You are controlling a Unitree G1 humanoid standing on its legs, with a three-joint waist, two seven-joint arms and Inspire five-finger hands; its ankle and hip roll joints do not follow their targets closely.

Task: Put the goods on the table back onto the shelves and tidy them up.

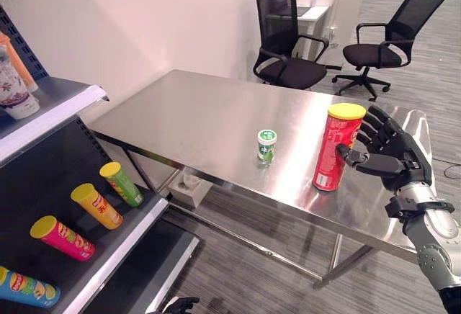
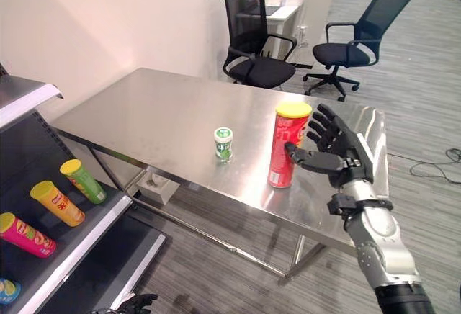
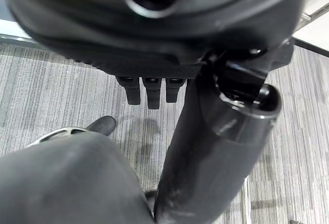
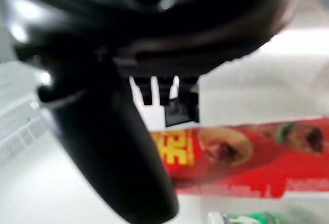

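While the red can (image 1: 336,147) stands upright on the worktop (image 1: 209,123), the right hand (image 1: 389,152) sits just beside it, fingers (image 2: 323,121) spread open, nothing gripped.

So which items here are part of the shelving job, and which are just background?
Job items:
red can, upright on the table
small green cup, upright on the table
shelves holding upright cans
right robot hand, open beside the red can

Background:
two office chairs
desk behind them
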